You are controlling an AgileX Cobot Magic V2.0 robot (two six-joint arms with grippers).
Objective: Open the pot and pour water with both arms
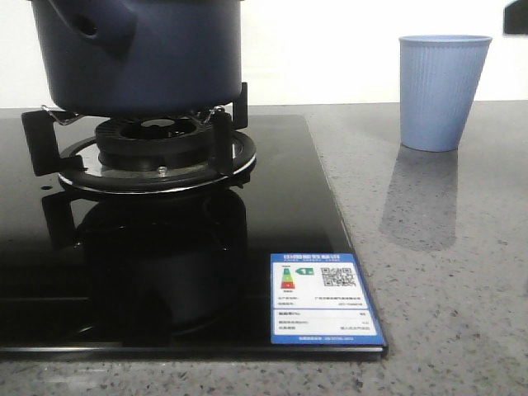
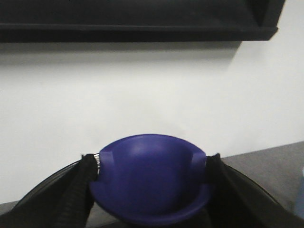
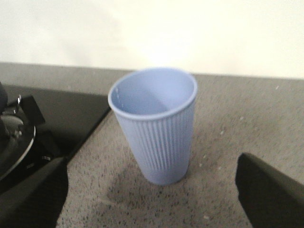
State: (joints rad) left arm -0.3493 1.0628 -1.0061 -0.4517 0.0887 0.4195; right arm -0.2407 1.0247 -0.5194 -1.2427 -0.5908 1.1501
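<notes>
Black glass of a hob (image 1: 165, 272) fills the near left of the front view, with a blue and white energy label (image 1: 323, 299) stuck at its near right corner. Behind the label, a dark navy pot (image 1: 136, 54) sits on the black burner grate (image 1: 157, 148), its stubby hollow knob facing the near left. Right of the hob lies a speckled grey stone surface (image 1: 445, 272), and a light blue ribbed cup (image 1: 443, 91) stands upright toward its far edge, well apart from the pot. In the right wrist view, the right end effector (image 3: 152, 190) is spread wide, its dark fingers (image 3: 268, 194) either side of the cup without touching. The left end effector (image 2: 152, 175) is clenched on a deep blue rounded part (image 2: 152, 175) against a white wall (image 2: 142, 95)
</notes>
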